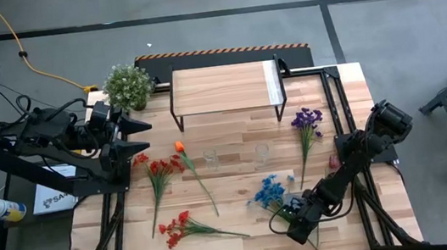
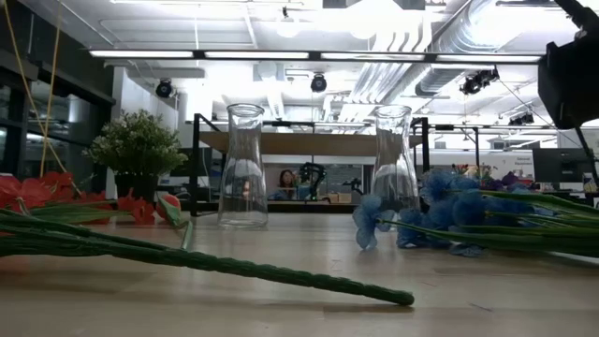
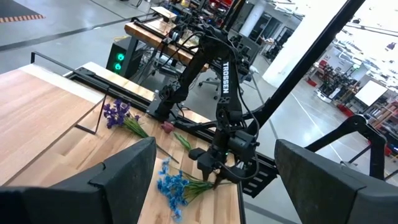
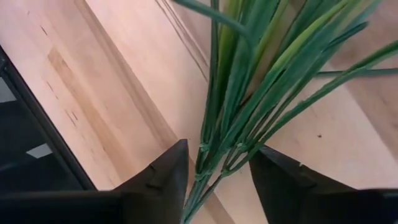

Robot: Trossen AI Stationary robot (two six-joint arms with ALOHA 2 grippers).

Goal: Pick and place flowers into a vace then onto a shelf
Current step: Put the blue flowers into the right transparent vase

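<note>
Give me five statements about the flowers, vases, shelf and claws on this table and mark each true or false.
1. The two clear glass vases stand upright and hold no flowers. True.
2. The right claw straddles the green stalks of the blue-bloomed flower stem. True; its fingers are either side of the stalks.
3. The low light-wood shelf on black legs carries a vase. False; nothing stands on it.
4. The left claw holds the red-bloomed flowers. False; it hovers open, and they lie on the table.
5. The purple-bloomed flower stem lies on the table near the shelf's right end. True.
</note>
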